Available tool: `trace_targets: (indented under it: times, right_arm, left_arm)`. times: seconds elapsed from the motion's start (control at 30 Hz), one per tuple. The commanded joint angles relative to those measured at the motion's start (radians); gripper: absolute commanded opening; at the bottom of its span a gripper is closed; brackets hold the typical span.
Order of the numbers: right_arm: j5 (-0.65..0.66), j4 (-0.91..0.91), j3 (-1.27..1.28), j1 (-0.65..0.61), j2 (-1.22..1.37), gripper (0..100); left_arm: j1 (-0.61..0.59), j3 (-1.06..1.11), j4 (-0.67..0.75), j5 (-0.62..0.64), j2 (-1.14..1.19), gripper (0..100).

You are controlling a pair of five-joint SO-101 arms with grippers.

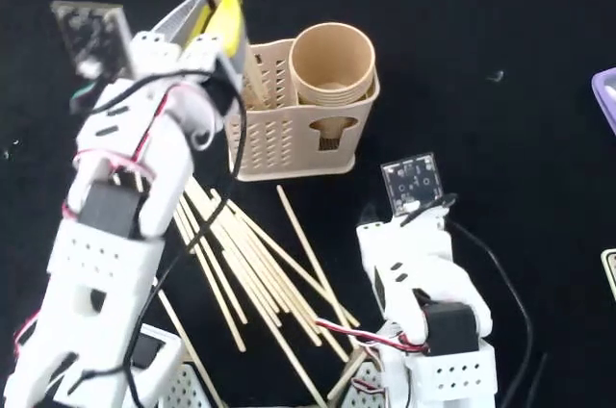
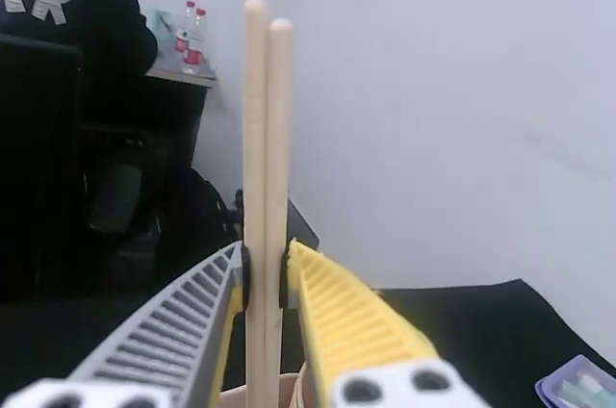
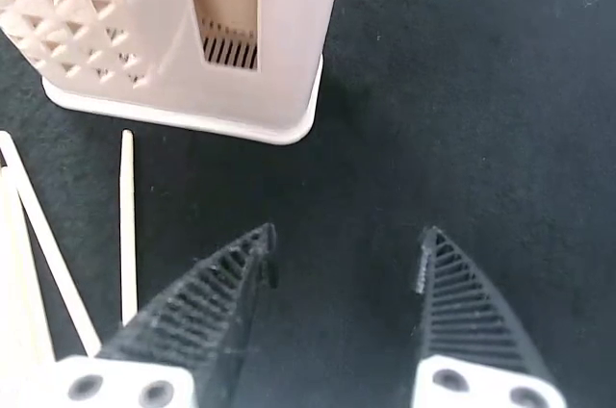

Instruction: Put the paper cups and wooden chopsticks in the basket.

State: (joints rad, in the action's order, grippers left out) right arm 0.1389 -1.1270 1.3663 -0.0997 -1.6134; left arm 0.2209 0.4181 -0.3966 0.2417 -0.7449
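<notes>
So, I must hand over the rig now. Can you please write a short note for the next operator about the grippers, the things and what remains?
Left gripper: shut on two held chopsticks, upright over the basket, at the compartment beside the cups.
Right gripper: open, holding nothing, above the table near the basket.
Done: paper cups stand stacked in the basket.
Left: release the held pair into the basket, then collect the loose chopsticks, which lie in a heap on the table in front of the basket.
</notes>
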Motion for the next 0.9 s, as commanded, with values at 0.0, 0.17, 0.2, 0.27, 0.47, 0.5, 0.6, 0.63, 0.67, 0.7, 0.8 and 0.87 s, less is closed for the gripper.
trace_targets:
  times: [0.0, 0.17, 0.2, 0.27, 0.47, 0.5, 0.6, 0.63, 0.67, 0.7, 0.8, 0.87]
  right_arm:
    - [-0.006, 0.021, -0.005, 0.015, -0.01, 24.3]
    - [-0.006, 0.021, -0.005, 0.015, -0.01, 24.3]
    - [-0.006, 0.021, -0.005, 0.015, -0.01, 24.3]
    - [-0.005, 0.021, -0.005, 0.015, -0.01, 24.3]
    - [-0.002, 0.021, -0.005, 0.015, -0.01, 24.3]
    - [-0.002, 0.021, -0.005, 0.015, -0.01, 24.3]
    - [0.0, 0.021, -0.005, 0.015, -0.01, 24.3]
    - [0.0, 0.021, -0.005, 0.015, -0.01, 24.3]
    - [0.0, 0.021, -0.005, 0.015, -0.01, 24.3]
    - [0.0, 0.021, -0.005, 0.015, -0.01, 24.3]
    - [0.0, 0.021, -0.005, 0.015, -0.01, 24.3]
    - [-0.002, 0.021, -0.005, 0.015, -0.01, 24.3]
  left_arm:
    - [0.008, -0.104, 0.021, 0.003, 0.069, 3]
    - [0.016, -0.102, 0.02, -0.11, 0.144, 3]
    - [0.016, -0.102, 0.018, -0.127, 0.158, 3]
    - [0.016, -0.102, 0.018, -0.15, 0.186, 3]
    - [0.019, -0.054, 0.017, -0.193, 0.216, 6]
    - [0.019, -0.039, 0.017, -0.192, 0.216, 10]
    - [0.008, -0.013, 0.017, -0.186, 0.215, 20]
    - [0.008, -0.012, 0.017, -0.186, 0.215, 20]
    - [0.007, -0.01, 0.015, -0.187, 0.215, 19]
    - [0.007, -0.008, 0.015, -0.189, 0.215, 19]
    - [0.008, -0.018, -0.005, -0.187, 0.212, 18]
    - [0.008, -0.027, -0.054, -0.189, 0.181, 18]
